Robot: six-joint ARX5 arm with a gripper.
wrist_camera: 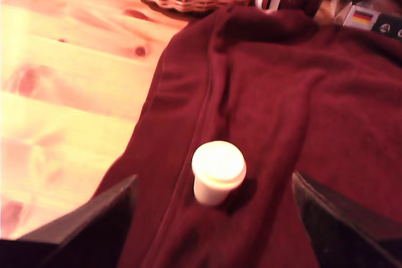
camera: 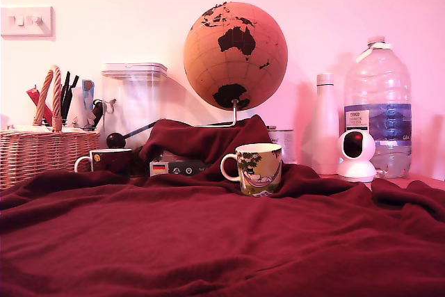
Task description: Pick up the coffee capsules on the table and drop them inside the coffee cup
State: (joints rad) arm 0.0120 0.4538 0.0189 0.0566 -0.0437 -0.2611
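On rumpled fleece table (wrist_camera: 301, 111), smooth pale tapered capsule (wrist_camera: 218, 171), upright

The gripper (wrist_camera: 213, 218) shows only two fingers (wrist_camera: 94, 224) — flat, matte black, wedge-shaped, unmarked.

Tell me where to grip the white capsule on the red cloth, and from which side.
Grip the capsule from above, fingers closing on its tapered body just under the wider rim. It stands upright, wide end up, on soft red cloth, not yet between the open jaws.
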